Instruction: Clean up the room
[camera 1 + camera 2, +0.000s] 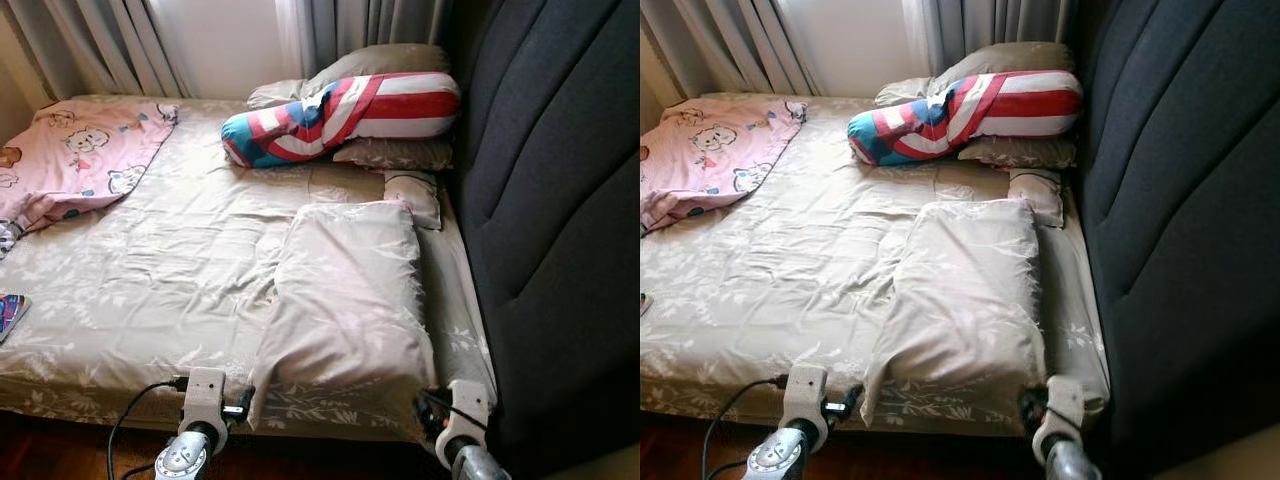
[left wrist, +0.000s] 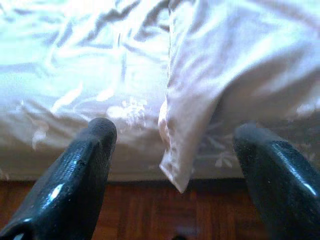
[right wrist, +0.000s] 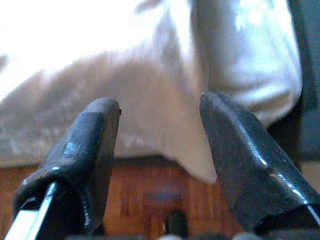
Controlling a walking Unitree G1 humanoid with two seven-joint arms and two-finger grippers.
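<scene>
At the far left of the bed (image 1: 150,270), a pink cartoon-print blanket (image 1: 75,155) lies rumpled toward the foot end, beside the curtains (image 1: 110,45). A small colourful item (image 1: 10,312) sits at the bed's left edge; what it is cannot be told.

The left pincer (image 1: 240,402) hangs at the near edge of the mattress, just beside the lower left corner of the beige pillow (image 1: 345,300). In the left wrist view its two black fingers (image 2: 80,170) are spread wide, and the pillow's drooping corner (image 2: 177,170) hangs between them over the wooden floor (image 2: 150,215), touching neither finger.

The beige pillow lies lengthwise on the right half of the bed, its near end hanging slightly over the mattress edge between the two pincers. Beyond it, a small pale cushion (image 1: 412,195) sits near the headboard, and farther back a red, white and blue striped bolster (image 1: 340,115) rests across two more beige pillows (image 1: 385,62).

The right pincer (image 1: 432,410) is at the pillow's lower right corner. In the right wrist view its fingers (image 3: 95,145) are spread apart with the pillow's corner (image 3: 200,160) hanging just ahead between them, ungripped.

The dark padded headboard (image 1: 560,220) runs along the right.
</scene>
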